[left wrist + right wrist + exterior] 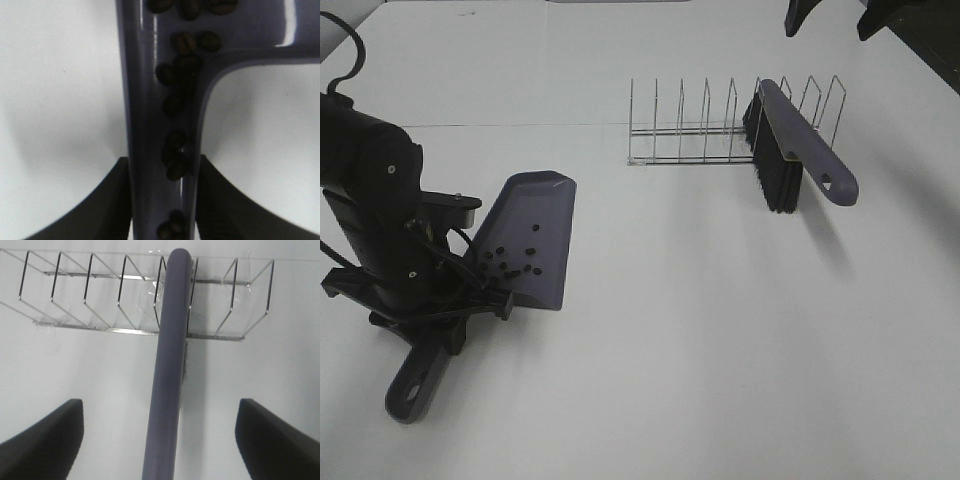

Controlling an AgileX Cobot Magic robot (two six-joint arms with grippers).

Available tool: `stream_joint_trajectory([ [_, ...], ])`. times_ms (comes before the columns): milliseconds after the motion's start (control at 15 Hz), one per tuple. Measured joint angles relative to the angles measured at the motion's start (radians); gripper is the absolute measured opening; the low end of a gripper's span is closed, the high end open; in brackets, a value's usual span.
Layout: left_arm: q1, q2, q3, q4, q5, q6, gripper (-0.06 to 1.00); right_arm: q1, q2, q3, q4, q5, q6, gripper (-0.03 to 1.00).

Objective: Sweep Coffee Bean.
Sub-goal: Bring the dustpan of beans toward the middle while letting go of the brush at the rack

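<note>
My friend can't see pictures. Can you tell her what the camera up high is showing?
A black robot gripper on the left holds a grey-purple dustpan by its handle, with small dark coffee beans lying in the pan. On the right of the white table, a matching brush with black bristles rests in a wire rack.

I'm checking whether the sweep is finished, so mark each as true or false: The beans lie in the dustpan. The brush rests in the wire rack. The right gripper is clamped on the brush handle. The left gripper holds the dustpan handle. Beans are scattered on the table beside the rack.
1. The coffee beans lie in the dustpan: true.
2. The brush rests in the wire rack: true.
3. The right gripper is clamped on the brush handle: false; its jaws stand open well above it.
4. The left gripper holds the dustpan handle: true.
5. Beans are scattered beside the rack: false; none show there.
</note>
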Motion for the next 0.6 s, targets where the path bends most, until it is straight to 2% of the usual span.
stream_joint_trajectory([
  [400, 0.0, -0.083, -0.008, 0.002, 0.005, -0.018, 0.34, 0.0, -0.28, 0.451, 0.02, 0.003, -0.022, 0.73],
  [467, 0.0, -0.082, -0.05, -0.001, 0.026, -0.018, 0.34, 0.0, -0.364, 0.583, 0.042, 0.003, -0.023, 0.73],
  [600, 0.0, -0.082, -0.106, -0.001, 0.026, -0.018, 0.34, 0.0, -0.451, 0.695, 0.05, 0.003, -0.024, 0.73],
])
